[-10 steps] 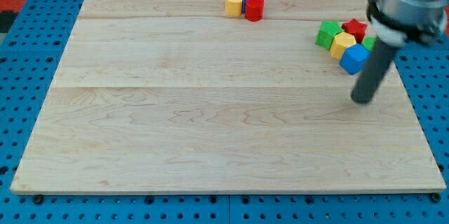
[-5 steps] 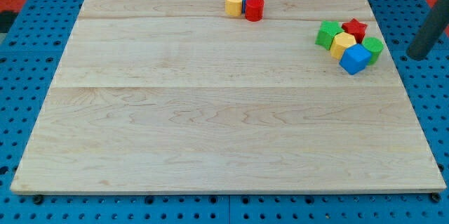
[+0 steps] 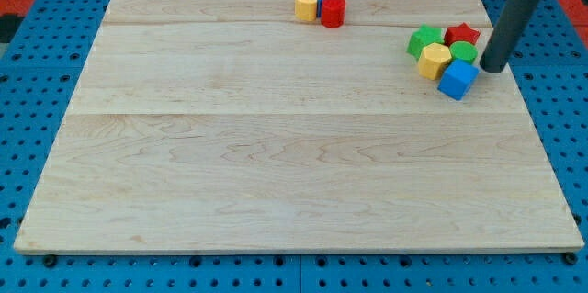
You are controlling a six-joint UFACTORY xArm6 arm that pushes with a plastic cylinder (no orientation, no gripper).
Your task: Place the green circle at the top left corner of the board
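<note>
One green circle (image 3: 464,52) sits in a tight cluster near the bench's right edge, far from the top left corner.

My tip (image 3: 491,69) is just to the view's right of the circle, touching it or nearly so; I have no hand to open or close, only the rod. Packed round the circle are a red star (image 3: 462,34), a green block (image 3: 424,40), a yellow block (image 3: 434,60) and a blue cube (image 3: 457,80). Pushing leftward from here could drag the whole cluster along, or let the circle slip off my tip sideways. Further along, a yellow block, blue block and red cylinder (image 3: 333,10) crowd the top edge. The pale wooden bench (image 3: 276,155) lies on a blue pegboard (image 3: 18,146).
</note>
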